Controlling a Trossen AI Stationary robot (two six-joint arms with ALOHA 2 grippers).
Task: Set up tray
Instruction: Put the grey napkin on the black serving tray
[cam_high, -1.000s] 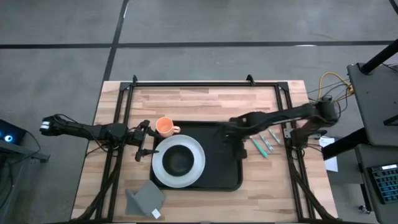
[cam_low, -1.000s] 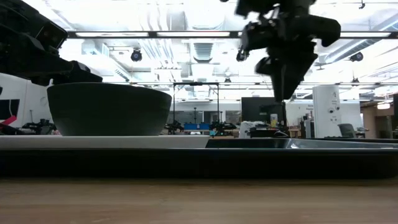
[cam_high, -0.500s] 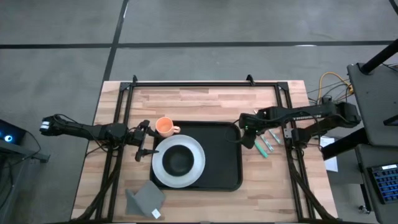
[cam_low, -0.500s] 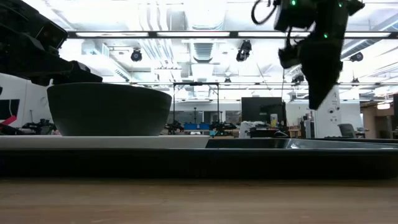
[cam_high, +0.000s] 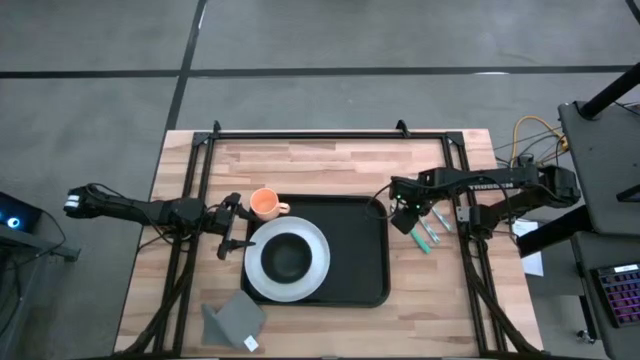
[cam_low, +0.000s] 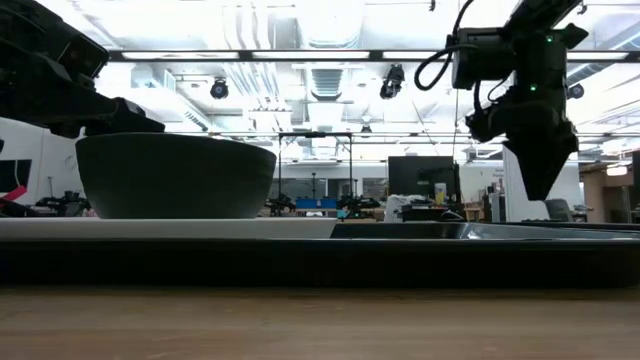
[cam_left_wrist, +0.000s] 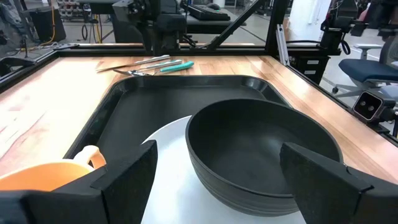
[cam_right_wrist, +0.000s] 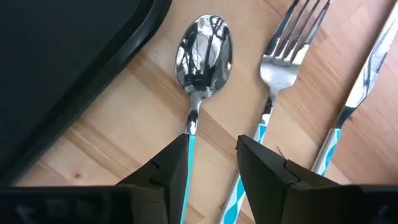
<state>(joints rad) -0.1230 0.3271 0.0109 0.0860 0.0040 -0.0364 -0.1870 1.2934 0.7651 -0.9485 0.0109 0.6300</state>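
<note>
The black tray (cam_high: 362, 255) lies mid-table. On its left part stands a white plate (cam_high: 318, 262) bearing a dark bowl (cam_high: 287, 259). An orange cup (cam_high: 264, 203) stands in the tray's far left corner. A spoon (cam_right_wrist: 202, 53), a fork (cam_right_wrist: 291, 38) and a knife (cam_right_wrist: 367, 65), all teal-handled, lie on the wood right of the tray. My right gripper (cam_right_wrist: 212, 165) hangs open above them, pointing down, over the spoon's and fork's handles, clear of the table in the low view (cam_low: 543, 185). My left gripper (cam_high: 232, 226) waits open, level, left of the plate.
A folded grey napkin (cam_high: 238, 318) lies on the wood near the table's near left corner. Black frame rails (cam_high: 330, 134) run along the table's far, left and right sides. The tray's right half is bare black surface.
My right gripper has gone from above the tray's right part toward the table's right edge, past the tray's rim, to above the cutlery. It has sunk a little and rolled about its pointing line.
</note>
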